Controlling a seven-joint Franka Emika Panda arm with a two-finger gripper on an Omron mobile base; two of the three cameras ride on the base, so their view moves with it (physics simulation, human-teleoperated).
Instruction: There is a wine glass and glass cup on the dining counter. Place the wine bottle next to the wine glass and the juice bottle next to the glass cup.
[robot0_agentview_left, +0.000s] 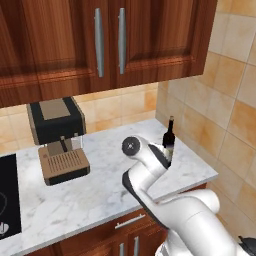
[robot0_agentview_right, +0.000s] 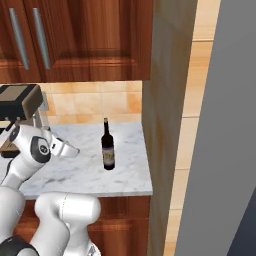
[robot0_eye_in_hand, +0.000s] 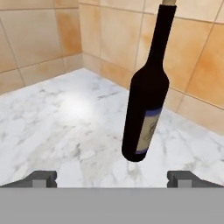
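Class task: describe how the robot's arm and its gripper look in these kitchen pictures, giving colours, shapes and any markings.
The arm is made of glossy white, rounded, tube-like segments joined by dark grey to black bands. One joint has a round dark cap with a small pale mark at its centre. No loose cables show. The gripper ends in two small, blocky, dark grey fingertips, set far apart.

The marble worktop (robot0_agentview_left: 95, 195) carries the upright wine bottle (robot0_agentview_right: 108, 146) and a coffee machine (robot0_agentview_left: 57, 137).
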